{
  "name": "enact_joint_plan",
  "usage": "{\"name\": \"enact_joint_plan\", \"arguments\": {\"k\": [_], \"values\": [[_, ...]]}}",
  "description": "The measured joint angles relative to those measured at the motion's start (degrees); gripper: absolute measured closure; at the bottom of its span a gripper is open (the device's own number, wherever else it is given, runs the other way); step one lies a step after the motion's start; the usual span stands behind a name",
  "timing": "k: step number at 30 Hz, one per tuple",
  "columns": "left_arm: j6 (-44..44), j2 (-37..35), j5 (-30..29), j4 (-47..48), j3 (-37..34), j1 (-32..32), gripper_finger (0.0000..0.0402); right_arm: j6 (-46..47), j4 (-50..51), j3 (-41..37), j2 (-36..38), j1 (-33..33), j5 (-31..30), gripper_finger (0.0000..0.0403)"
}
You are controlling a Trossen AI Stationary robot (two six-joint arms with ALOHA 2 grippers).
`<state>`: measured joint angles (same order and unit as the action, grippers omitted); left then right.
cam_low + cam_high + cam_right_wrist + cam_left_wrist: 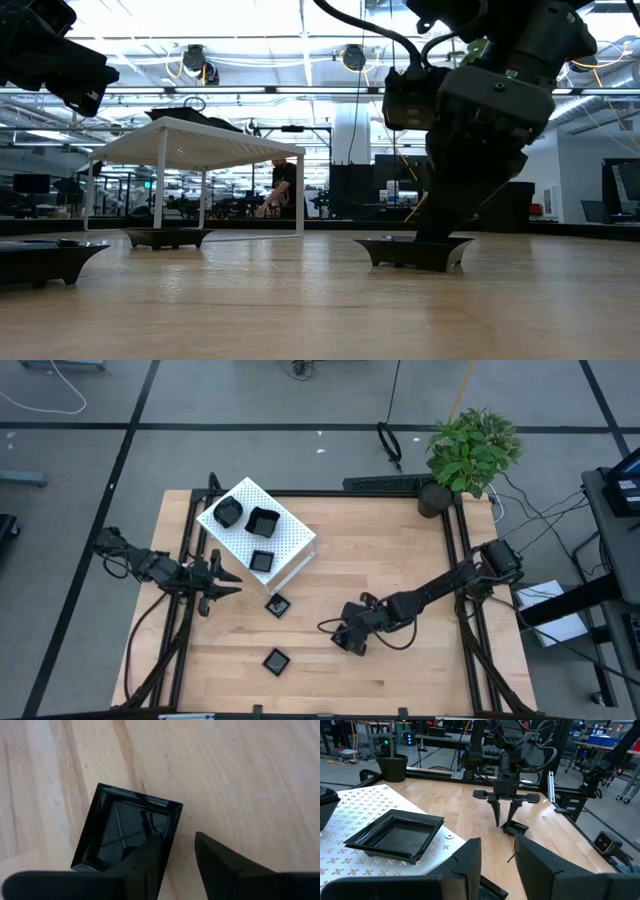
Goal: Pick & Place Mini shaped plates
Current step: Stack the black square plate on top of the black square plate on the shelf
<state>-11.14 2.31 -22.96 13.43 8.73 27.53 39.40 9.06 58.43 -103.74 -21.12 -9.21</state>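
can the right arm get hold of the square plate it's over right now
Probably yes. The right gripper is already down on the square mini plate, its jaws straddling one raised rim, one finger inside the dish and one outside. The wooden table around the plate looks bare, so nothing blocks the grasp.

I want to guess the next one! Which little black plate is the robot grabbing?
The square plate under the right gripper, whose fingers straddle its rim. The other plates sit apart on the table or atop the white box.
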Motion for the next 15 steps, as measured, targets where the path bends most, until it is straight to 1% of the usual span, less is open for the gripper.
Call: {"name": "enact_joint_plan", "arguments": {"k": [6, 13, 15], "values": [[0.0, 0.0, 0.0, 0.0, 0.0, 0.0, 0.0282, -2.5, 0.0, 0.0, 0.0, 0.0, 0.0, 0.0331], [0.0, 0.0, 0.0, 0.0, 0.0, 0.0, 0.0282, -3.1, -0.7, 0.0, 0.0, 0.0, 0.0, 0.0390], [0.0, 0.0, 0.0, 0.0, 0.0, 0.0, 0.0282, -4.1, -1.6, 0.0, 0.0, 0.0, 0.0, 0.0398]]}}
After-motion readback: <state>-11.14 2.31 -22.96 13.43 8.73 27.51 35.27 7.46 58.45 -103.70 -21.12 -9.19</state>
